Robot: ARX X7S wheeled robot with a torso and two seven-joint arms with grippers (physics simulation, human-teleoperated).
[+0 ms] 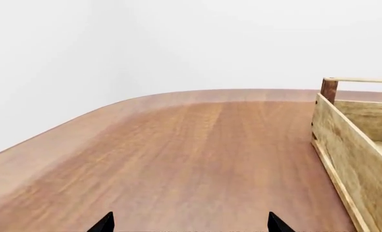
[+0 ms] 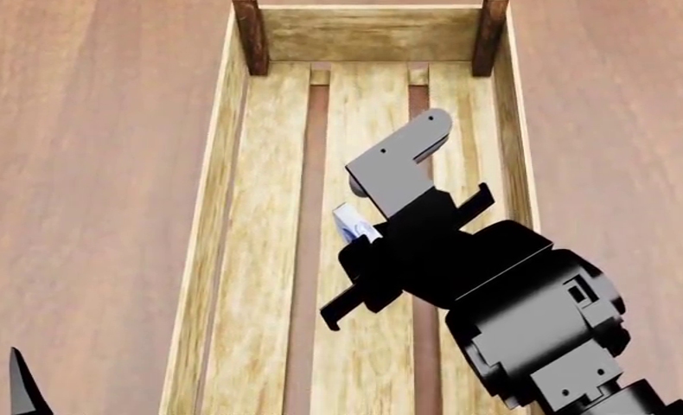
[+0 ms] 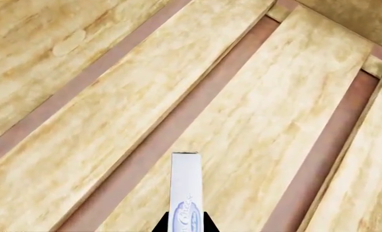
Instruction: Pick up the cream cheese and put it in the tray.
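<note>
Right gripper [image 2: 359, 232] closed on the cheese [image 3: 185, 191], box held on edge, thin side up, logo end nearest the fingers. Hanging over the tray [image 2: 224, 259], above the middle slat, clear of the floor as far as the wrist view shows; exact height hard to judge.

Step in hand, by the look of it: lowering and letting go. Best done by dropping straight down until the box nearly meets the slats, then opening slowly. Released on edge, likely to tip flat; better that it tips onto a slat than catches a gap between slats. Worth shifting slightly so the box lands on wood rather than over the dark gap just beside it.

Room: plenty. Long tray sides well apart from the gripper on both hands, far end wall [image 2: 365, 33] and its posts well ahead. No other goods visible inside. Straight lift afterwards clears everything; no sideways sweep needed near the low walls.

Left gripper [image 1: 189, 223] idle over bare table [image 1: 178, 154], only two dark fingertips visible, spread apart, holding nothing, beside the tray's outer wall.
</note>
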